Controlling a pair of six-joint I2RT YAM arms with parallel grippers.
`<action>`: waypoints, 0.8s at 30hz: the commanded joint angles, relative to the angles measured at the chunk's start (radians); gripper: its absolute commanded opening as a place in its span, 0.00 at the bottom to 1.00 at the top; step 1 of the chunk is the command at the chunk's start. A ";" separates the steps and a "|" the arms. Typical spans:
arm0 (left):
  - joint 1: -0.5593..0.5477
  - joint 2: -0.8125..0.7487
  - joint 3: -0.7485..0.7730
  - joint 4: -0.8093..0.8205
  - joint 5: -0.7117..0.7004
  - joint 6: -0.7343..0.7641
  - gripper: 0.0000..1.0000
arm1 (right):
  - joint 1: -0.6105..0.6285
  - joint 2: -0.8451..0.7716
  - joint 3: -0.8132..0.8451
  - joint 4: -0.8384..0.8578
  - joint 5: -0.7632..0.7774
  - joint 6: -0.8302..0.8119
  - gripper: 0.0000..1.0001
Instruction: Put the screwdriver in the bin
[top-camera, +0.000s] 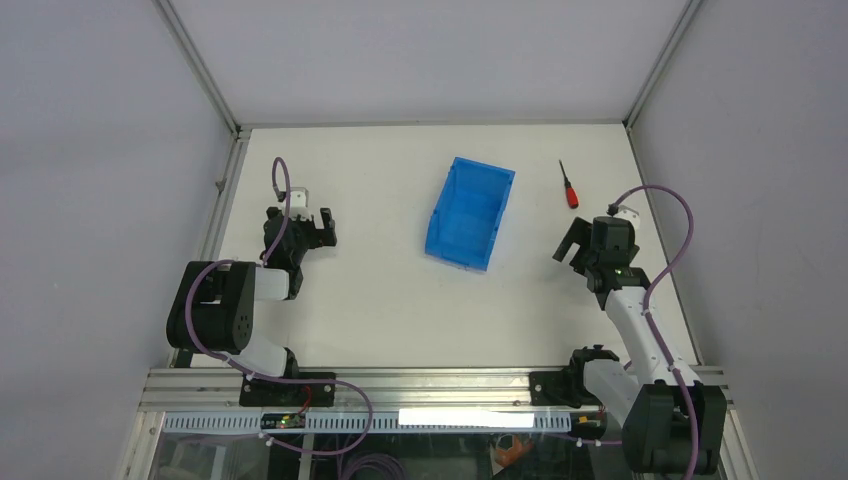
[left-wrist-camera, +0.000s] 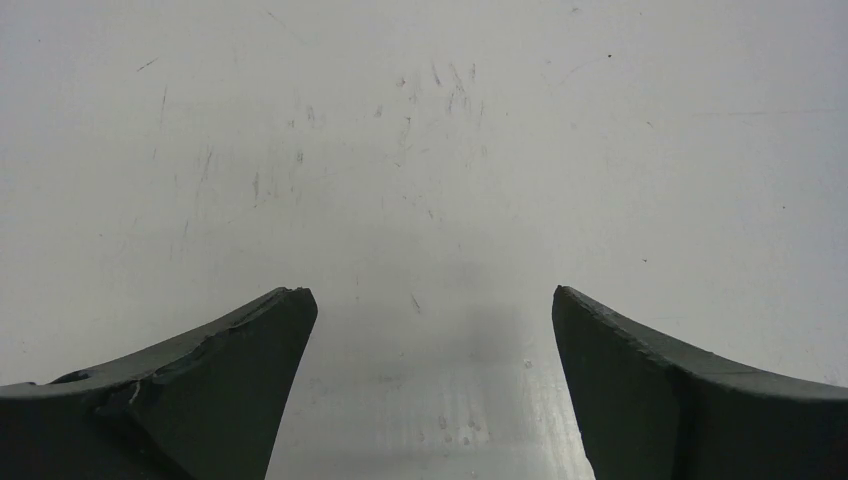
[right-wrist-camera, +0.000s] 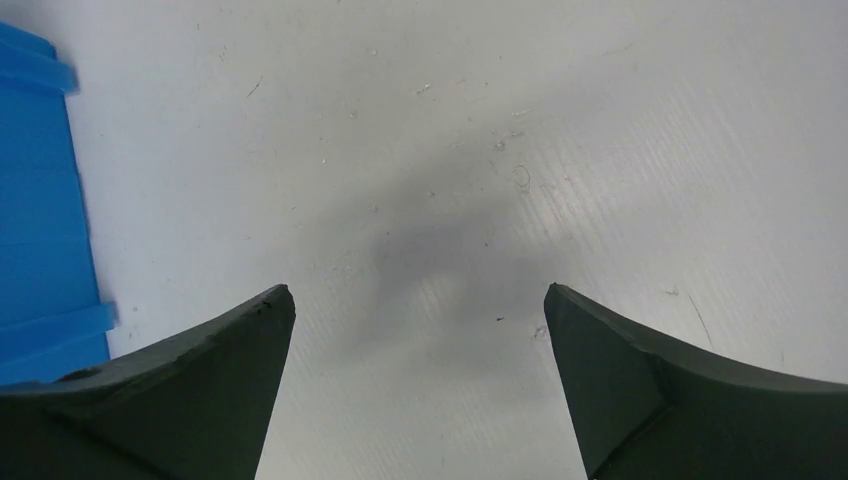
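Left claw (left-wrist-camera: 430, 300), right claw (right-wrist-camera: 420, 300) spread wide, empty. Bin (right-wrist-camera: 40, 220) cropped at right wrist view's edge.

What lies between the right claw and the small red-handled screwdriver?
Only bare white table lies between right claw and screwdriver, seen in top external view.

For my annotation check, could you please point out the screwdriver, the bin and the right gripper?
screwdriver (top-camera: 571, 194): top external view, red handle.
bin (top-camera: 484, 167): top external view, far rim.
right gripper (right-wrist-camera: 420, 295): right wrist view, midway between fingertips.
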 joint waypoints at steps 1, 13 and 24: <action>-0.010 -0.030 -0.004 0.026 0.009 -0.017 0.99 | 0.024 -0.004 0.047 0.031 0.025 0.007 0.99; -0.010 -0.030 -0.004 0.026 0.010 -0.017 0.99 | 0.024 0.234 0.385 -0.079 0.001 -0.138 0.99; -0.010 -0.031 -0.004 0.026 0.009 -0.017 0.99 | -0.006 0.859 1.014 -0.255 -0.065 -0.261 0.99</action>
